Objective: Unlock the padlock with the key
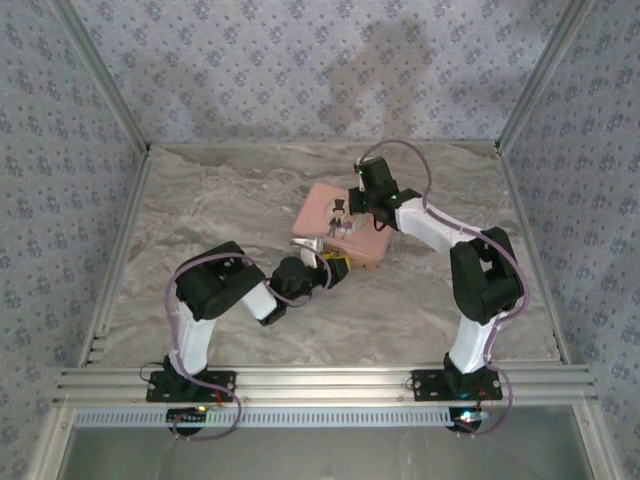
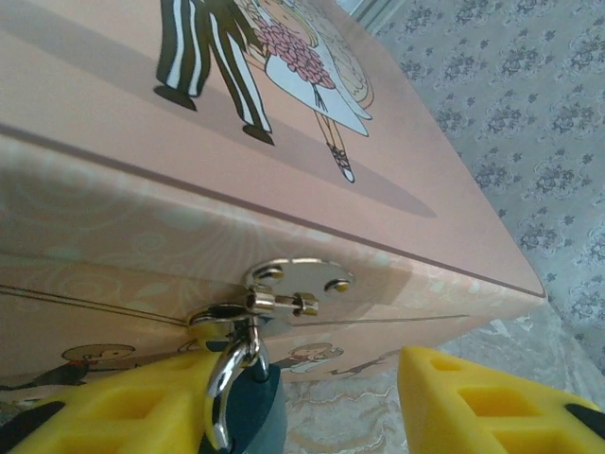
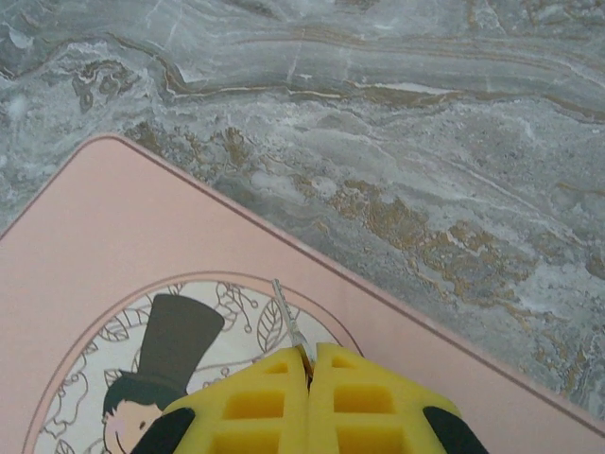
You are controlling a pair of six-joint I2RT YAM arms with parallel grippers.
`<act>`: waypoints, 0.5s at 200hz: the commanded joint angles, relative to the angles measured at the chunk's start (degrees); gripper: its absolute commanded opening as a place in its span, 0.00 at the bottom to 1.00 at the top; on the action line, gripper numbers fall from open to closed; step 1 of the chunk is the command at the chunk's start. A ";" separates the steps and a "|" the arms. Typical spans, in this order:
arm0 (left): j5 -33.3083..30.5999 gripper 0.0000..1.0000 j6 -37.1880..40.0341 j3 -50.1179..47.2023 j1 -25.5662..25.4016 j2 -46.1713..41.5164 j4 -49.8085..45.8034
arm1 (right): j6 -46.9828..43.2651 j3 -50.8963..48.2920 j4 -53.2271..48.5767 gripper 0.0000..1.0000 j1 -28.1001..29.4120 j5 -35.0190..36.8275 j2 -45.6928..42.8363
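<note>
Low centre in left wrist view, padlock (image 2: 248,409) hangs on tin (image 2: 142,218) hasp between half-open, empty left fingers (image 2: 473,402); right fingers (image 3: 284,407) pinched shut on key (image 3: 286,317), so clamp it steady first, then align key

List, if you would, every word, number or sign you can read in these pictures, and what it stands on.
No legible text anywhere.
Pink tin: lid carries only a cartoon couple, no words.
Small figures on its front wall by the padlock: too blurred to tell whether lettering is there.
Key, seen edge-on: no marking visible.
</note>
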 commanded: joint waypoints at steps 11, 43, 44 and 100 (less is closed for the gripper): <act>3.45 0.38 -1.31 0.85 1.61 1.08 2.40 | 0.34 -1.45 -2.03 0.00 0.09 -0.46 -2.40; 6.50 0.28 -2.21 1.21 2.78 1.00 0.12 | 0.23 -1.99 -1.91 0.00 0.13 -0.36 -3.42; 6.50 0.28 -2.21 1.18 2.86 1.00 0.13 | 0.24 -1.98 -1.88 0.00 0.15 -0.32 -3.44; 9.26 0.12 -2.41 1.83 3.75 0.91 -2.81 | 0.26 -2.32 -1.86 0.00 0.18 -0.46 -4.84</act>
